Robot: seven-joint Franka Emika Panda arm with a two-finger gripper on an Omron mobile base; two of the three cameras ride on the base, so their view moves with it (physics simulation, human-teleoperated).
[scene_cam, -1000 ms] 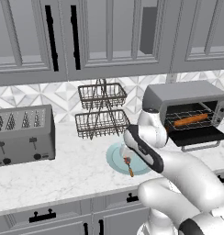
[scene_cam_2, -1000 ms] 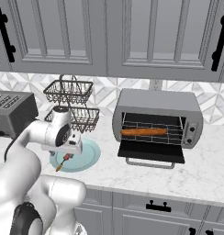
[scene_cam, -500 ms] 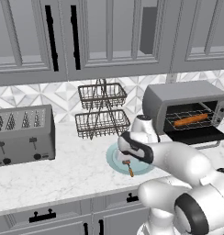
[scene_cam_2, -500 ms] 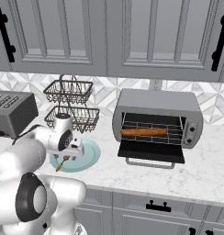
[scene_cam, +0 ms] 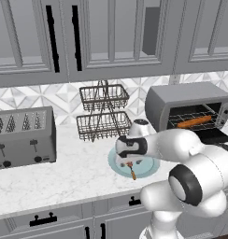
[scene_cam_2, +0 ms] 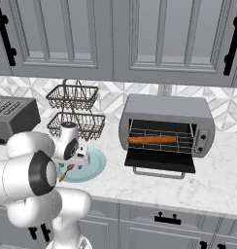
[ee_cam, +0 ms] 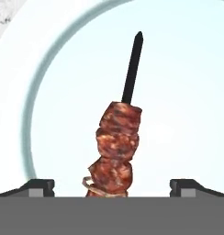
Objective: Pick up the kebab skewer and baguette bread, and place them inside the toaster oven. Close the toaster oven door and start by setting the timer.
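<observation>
The kebab skewer lies on the pale teal plate, red-brown chunks near me and the dark stick pointing away. My gripper is open just above it, one fingertip on each side of the meat, both well apart from it. From the base, the skewer sits at the plate's front edge under my gripper. The baguette lies on the rack inside the toaster oven, whose door hangs open.
A grey slot toaster stands at the left of the counter. A two-tier wire basket stands behind the plate against the backsplash. The counter's front edge runs just in front of the plate.
The arm has folded lower and the hand has come down closer over the skewer on the plate. The jaws have stayed open. The skewer and baguette have not moved.
</observation>
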